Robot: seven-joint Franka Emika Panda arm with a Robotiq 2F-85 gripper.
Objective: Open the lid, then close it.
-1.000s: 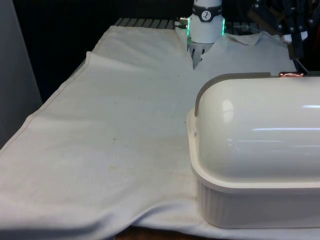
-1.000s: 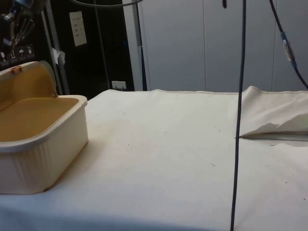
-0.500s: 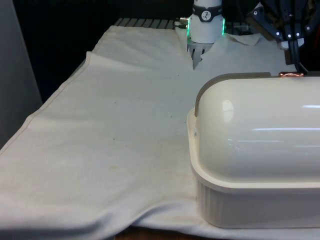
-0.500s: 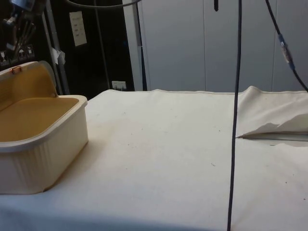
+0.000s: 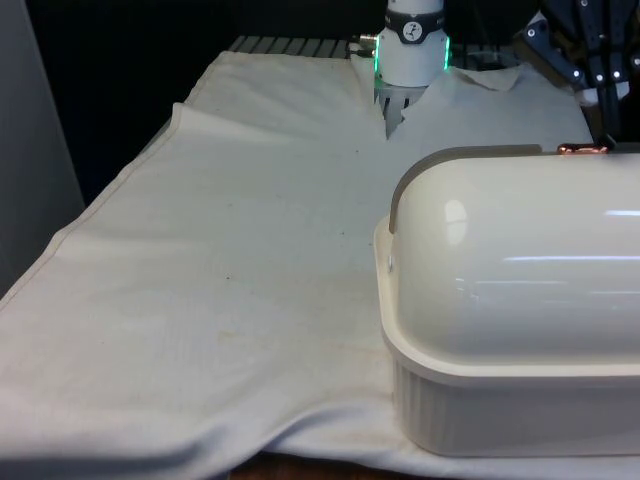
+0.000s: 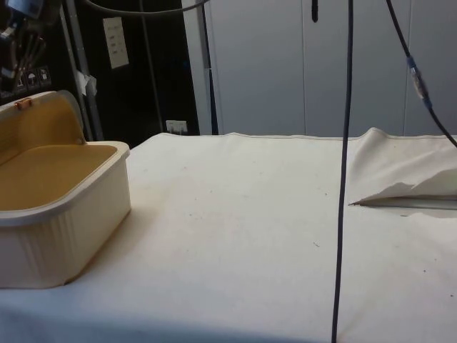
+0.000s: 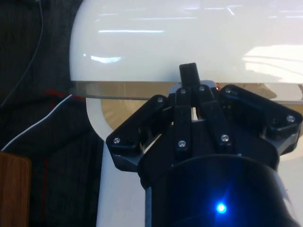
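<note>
Since the earlier frame, the black two-finger gripper [image 5: 590, 50] has drifted toward the front view's right, above the raised, rounded cream plastic lid [image 5: 520, 260] of the cream ribbed bread box [image 6: 64, 229]. Fingers [image 7: 188, 78] are pressed together, gripping nothing.

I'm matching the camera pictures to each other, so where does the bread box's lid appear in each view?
Front view: the lid is the white dome at the front view's right, seen from its outer side.
Side view: it stands raised at the far left, with its yellowish inner side showing.
Wrist view: its glossy white outer side lies beyond the tool.
Shared landmark: the copper handle on the lid's edge.
</note>
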